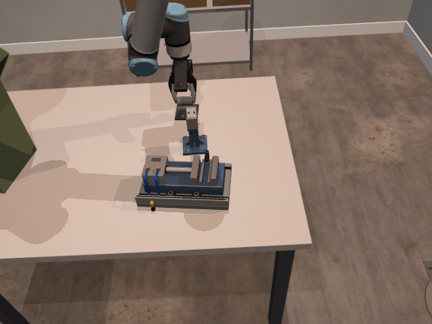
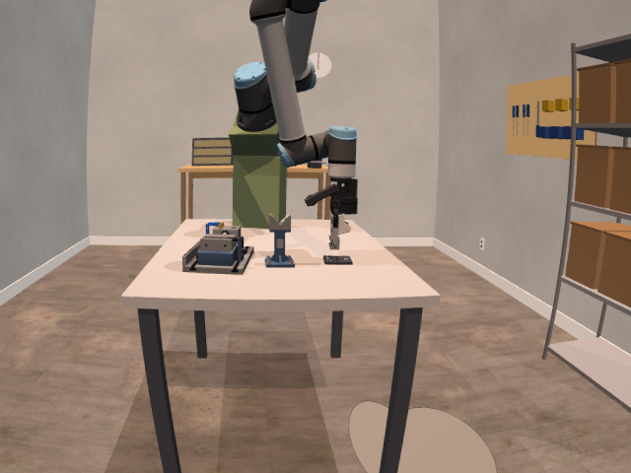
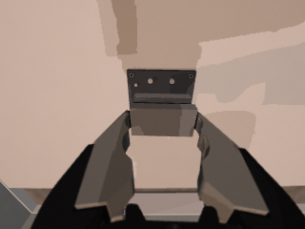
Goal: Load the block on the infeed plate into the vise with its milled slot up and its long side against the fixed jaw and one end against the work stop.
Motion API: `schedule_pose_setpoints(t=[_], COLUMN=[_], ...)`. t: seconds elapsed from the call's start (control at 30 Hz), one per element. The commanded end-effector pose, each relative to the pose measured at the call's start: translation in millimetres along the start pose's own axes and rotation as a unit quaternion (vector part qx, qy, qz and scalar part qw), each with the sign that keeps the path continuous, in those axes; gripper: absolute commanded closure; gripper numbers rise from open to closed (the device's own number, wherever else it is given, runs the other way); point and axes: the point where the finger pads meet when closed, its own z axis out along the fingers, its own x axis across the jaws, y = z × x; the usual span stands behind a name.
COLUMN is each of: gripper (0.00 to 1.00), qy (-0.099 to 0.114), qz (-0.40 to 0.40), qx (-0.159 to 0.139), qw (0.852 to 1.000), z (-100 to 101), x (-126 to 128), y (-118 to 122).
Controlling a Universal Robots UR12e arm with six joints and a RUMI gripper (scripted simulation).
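Note:
My gripper (image 1: 183, 98) (image 2: 334, 239) (image 3: 161, 112) is shut on the grey part (image 1: 184, 101) (image 2: 333, 245) (image 3: 159, 122), gripping it by its ends. The part hangs a little above the dark infeed plate (image 1: 179, 114) (image 2: 337, 260) (image 3: 161, 76). I cannot tell which way its slot faces. The vise (image 1: 174, 178) (image 2: 218, 256) stands open, with no part between the rod-side jaw (image 1: 194, 171) and the fixed jaw (image 1: 213, 171). A low bar (image 1: 201, 171) shows between them. A dark post, seemingly the work stop (image 1: 207, 156), stands at their far end.
The V-block (image 1: 191, 113) (image 2: 279, 224) stands upright on a blue post between the infeed plate and the vise. The air cylinder (image 1: 155, 167) with blue hoses is at the vise's left in the top view. The green robot pedestal (image 2: 258, 188) stands behind.

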Motion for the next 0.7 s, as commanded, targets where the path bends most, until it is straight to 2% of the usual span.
schedule_pose_setpoints(t=[0.0, 0.33, 0.4, 0.67], gripper=[1.0, 1.0, 1.0, 1.0], qy=[0.0, 0.0, 0.0, 0.0], qz=[0.0, 0.0, 0.0, 0.0], qx=[0.0, 0.0, 0.0, 0.0], qw=[1.0, 1.0, 1.0, 1.0], z=[-17, -59, -59, -93], x=[0, 0, 0, 0], y=[0, 0, 0, 0])
